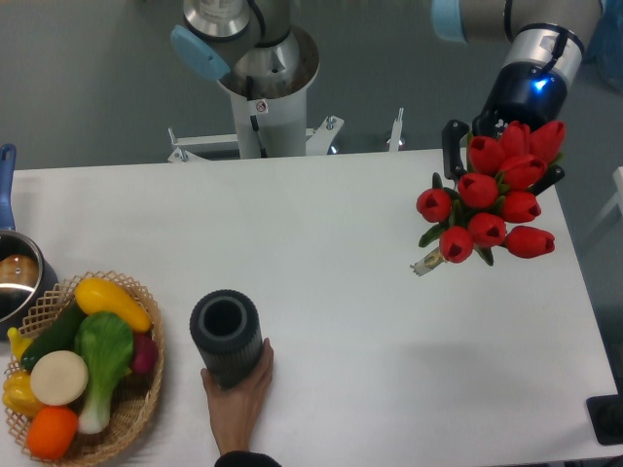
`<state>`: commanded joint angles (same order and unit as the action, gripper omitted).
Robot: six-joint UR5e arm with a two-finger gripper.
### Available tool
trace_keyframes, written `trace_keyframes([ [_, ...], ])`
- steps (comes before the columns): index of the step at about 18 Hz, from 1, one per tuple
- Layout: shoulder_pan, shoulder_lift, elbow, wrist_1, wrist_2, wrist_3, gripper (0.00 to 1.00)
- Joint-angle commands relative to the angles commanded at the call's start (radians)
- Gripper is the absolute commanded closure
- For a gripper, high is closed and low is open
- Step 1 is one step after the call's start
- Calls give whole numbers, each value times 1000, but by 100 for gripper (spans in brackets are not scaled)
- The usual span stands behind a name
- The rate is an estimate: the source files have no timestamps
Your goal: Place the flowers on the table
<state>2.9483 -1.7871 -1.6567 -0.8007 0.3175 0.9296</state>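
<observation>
The gripper (pixel 498 146) is reaching in from the two o'clock corner of the view, its black fingers (pixel 453 146) showing on either side of the bunch of red tulips (pixel 492 204). The blooms are covering most of the gap between the fingers, but the jaws are pinching the stems. The tulips are sitting at about three o'clock over the white table (pixel 341 292), their red heads fanned out and facing the camera, with a few green leaves poking out below and the cut stem ends pointing toward seven o'clock. The bunch is hanging well above the tabletop.

At six o'clock a person's hand (pixel 238 399) is gripping the base of a dark ribbed cylindrical vase (pixel 226 338), which is standing upright with its open mouth toward the camera. At eight o'clock a wicker basket (pixel 146 404) is holding toy fruit and vegetables. Just above it, at nine o'clock, a metal saucepan (pixel 15 277) with a blue handle is sitting at the table's edge. The robot's base column (pixel 263 92) is standing at twelve o'clock behind the table.
</observation>
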Motion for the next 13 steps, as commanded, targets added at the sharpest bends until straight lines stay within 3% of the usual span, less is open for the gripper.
trace_keyframes([
  [8, 8, 18, -9, -2, 3, -2, 69],
  [13, 5, 35, -8, -2, 83, -3, 69],
])
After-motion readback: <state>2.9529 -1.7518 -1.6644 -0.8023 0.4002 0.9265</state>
